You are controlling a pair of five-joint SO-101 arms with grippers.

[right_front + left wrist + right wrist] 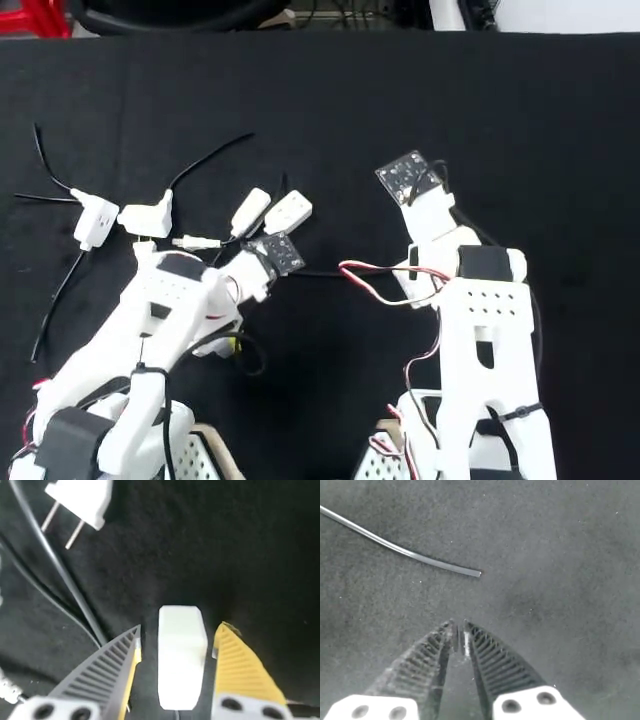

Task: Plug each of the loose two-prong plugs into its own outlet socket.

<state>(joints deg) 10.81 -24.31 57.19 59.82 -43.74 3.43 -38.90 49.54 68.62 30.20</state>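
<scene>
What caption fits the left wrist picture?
Left pincer open around a white block on black cloth, two-prong plug lying nearby.

I see the left arm [150, 320] leaning from lower left toward frame centre, left gripper [179, 630] fingers spread apart. The right arm [485, 330] stands at lower right, right gripper [459, 626] fingers pressed together.

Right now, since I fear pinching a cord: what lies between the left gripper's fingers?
In the left wrist view, one white block lies between the open left gripper's fingers, with a gap on either side. The black cords run outside the grey finger.
</scene>
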